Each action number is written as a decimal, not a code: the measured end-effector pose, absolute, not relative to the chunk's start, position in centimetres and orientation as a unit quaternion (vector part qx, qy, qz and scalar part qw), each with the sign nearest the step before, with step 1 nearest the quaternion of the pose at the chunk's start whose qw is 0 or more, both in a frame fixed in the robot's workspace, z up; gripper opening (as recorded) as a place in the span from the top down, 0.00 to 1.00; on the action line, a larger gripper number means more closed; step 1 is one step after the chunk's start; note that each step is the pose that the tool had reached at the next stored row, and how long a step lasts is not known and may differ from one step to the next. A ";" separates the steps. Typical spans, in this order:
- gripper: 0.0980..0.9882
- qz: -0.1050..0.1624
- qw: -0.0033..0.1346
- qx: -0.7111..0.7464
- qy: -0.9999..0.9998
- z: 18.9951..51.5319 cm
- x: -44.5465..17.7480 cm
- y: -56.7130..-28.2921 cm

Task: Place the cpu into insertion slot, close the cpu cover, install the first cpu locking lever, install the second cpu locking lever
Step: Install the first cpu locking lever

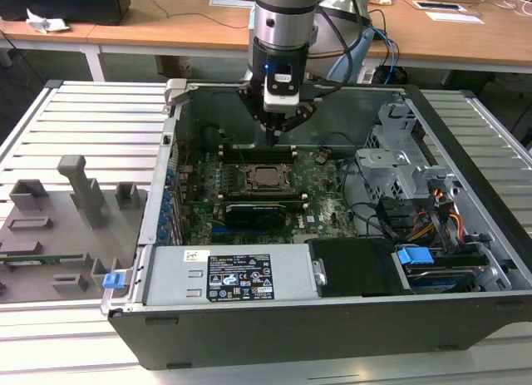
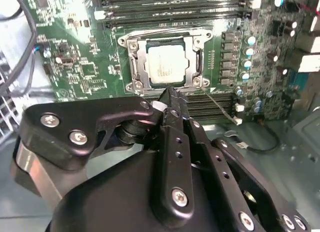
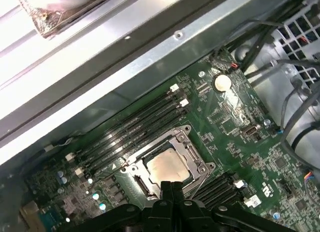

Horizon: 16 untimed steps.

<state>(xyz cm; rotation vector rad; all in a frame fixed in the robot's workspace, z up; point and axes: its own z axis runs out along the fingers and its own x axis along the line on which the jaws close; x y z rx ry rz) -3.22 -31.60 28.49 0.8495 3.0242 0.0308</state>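
Hanging over the middle of one open computer case, the single end effector has its two black metal fingers clenched together to a narrow point, with nothing seen between them. One cpu, a flat square with a dull silvery top, lies in the insertion slot near the centre of the exterior view, just below the fingertips and apart from them. One cpu cover, a thin bright metal frame with a square opening, lies flat around the chip. One thin wire rod slants away from a corner of that frame. The green circuit board is matte and dotted with small parts. It carries one round silver coin cell and long black slots beside the socket. Two blue plastic tabs show in the exterior view, one at the lower left and one at the lower right. The ribbed metal bench bears grey moulded holders on the exterior view's left.
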 end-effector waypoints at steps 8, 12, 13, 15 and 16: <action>0.99 0.010 -0.001 0.177 0.984 28.5 -3.2 -31.6; 0.99 0.010 -0.001 0.134 0.991 28.5 -3.2 -31.6; 0.99 0.010 -0.001 0.126 0.992 28.5 -3.2 -31.6; 0.99 0.010 -0.002 0.101 0.995 28.5 -3.2 -31.6; 0.99 0.010 -0.002 0.090 0.996 28.5 -3.2 -31.6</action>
